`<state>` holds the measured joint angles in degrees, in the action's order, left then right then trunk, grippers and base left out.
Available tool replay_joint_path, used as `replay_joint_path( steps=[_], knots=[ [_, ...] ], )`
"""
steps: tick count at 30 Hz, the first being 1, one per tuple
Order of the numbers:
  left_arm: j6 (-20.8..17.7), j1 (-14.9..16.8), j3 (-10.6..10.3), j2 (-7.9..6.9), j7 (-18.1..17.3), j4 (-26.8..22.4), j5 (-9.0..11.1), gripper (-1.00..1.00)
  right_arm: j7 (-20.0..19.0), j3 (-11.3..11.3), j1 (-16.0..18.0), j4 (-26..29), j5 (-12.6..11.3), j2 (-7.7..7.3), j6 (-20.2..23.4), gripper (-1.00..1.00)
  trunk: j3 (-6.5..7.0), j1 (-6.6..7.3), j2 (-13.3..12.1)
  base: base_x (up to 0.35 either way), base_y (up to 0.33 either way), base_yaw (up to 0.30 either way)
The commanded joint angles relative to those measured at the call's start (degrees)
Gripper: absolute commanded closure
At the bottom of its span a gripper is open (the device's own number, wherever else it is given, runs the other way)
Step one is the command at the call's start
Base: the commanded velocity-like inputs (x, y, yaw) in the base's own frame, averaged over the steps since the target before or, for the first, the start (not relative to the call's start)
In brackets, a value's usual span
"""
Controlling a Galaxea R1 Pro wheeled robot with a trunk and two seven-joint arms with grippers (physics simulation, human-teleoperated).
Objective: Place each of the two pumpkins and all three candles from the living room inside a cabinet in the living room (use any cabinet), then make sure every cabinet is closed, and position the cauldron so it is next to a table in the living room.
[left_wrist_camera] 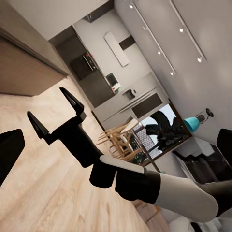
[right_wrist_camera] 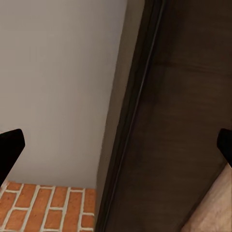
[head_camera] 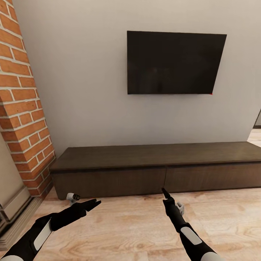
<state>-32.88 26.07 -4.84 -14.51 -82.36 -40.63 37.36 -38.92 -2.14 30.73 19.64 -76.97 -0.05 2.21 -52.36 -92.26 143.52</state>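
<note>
Dark-brown wood cabinet (head_camera: 159, 170), long and low, flat-topped, plain front panels shut, against grey wall under black TV (head_camera: 175, 62). Brick column (head_camera: 21, 108) beside it; pale plank floor (head_camera: 127, 228). Left gripper (head_camera: 92, 204) fingers spread, empty. Right gripper (left_wrist_camera: 54, 108) spread, empty, kitchen behind.

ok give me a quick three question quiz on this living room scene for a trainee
1. True or false: the front panels of the long low dark-brown wood cabinet are shut.
2. What hangs on the grey wall above it: A) a black flat screen, B) a mirror, C) a shelf?
3. Fill in: the red brick column stands at the cabinet's ___ end in the head view.

Key: 1 true; 2 A; 3 left.

The left gripper and right gripper hold nothing.
</note>
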Motion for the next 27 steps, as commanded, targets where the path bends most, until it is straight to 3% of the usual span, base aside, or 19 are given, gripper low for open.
replay_joint_path(
  steps=[1, 11, 17, 27],
  knots=[
    [-0.60, 0.04, -0.28, -0.08, -0.08, 0.02, 0.43, -1.00, -0.32, -0.20, 0.04, -0.04, -0.61, -0.03, 0.27, -1.00, -0.06, -0.01, 0.02, 0.214, 0.000, 0.000],
    [-0.60, 0.04, -0.34, -0.08, -0.16, -0.05, 0.44, -1.00, -0.45, -0.06, 0.04, 0.09, -1.03, -0.05, 0.43, -1.00, -0.06, -0.01, 0.02, 0.083, 0.000, 0.000],
    [-0.60, 0.04, -0.35, -0.03, -0.17, -0.06, 0.44, -1.00, -1.09, -0.11, 0.05, 0.24, -6.66, -0.18, 3.61, -1.00, -0.06, -0.01, 0.02, 0.003, 0.000, 0.000],
    [-0.60, 0.04, -0.46, -0.02, -0.17, -0.06, 0.44, -1.00, -2.53, -0.06, 0.04, -0.08, -8.00, -0.21, 5.58, -1.00, -0.06, -0.01, 0.02, 0.115, 0.000, 0.000]
  ],
)
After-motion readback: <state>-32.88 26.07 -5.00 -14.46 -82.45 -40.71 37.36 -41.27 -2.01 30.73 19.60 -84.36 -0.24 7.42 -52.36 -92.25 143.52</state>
